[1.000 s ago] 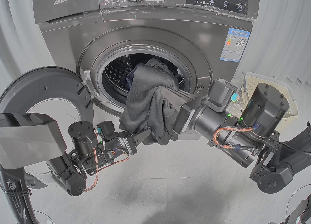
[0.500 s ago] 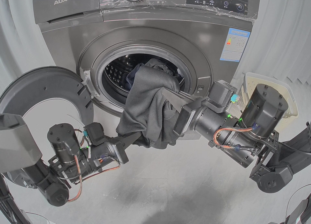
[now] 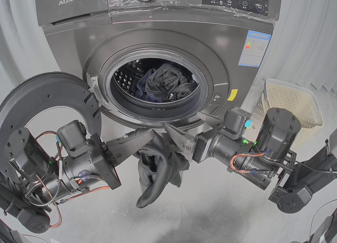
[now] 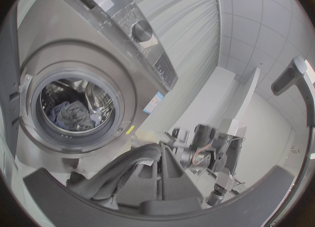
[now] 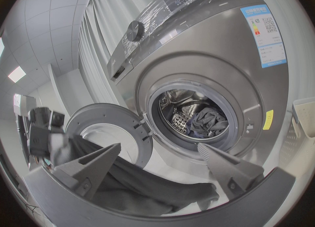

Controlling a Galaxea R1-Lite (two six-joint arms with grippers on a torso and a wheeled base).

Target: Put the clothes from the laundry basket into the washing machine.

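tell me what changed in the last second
The dark garment passed from the right gripper to the left and now hangs from it below the washing machine's opening. The right gripper dropped lower and stands open. Unmoved: the machine, clothes in the drum, laundry basket.

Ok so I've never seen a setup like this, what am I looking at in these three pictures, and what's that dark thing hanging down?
It's a two-armed robot unloading a washing machine. One picture comes from a camera on its head, looking down at both arms. The other two come from cameras on the wrists, each looking out past its own end effector. The machine's round door stands open, and some dark clothes lie in the drum. The left end effector is shut on a dark garment, which hangs below the opening, above the floor. The right end effector is open next to the cloth. A cream laundry basket stands on the robot's right.
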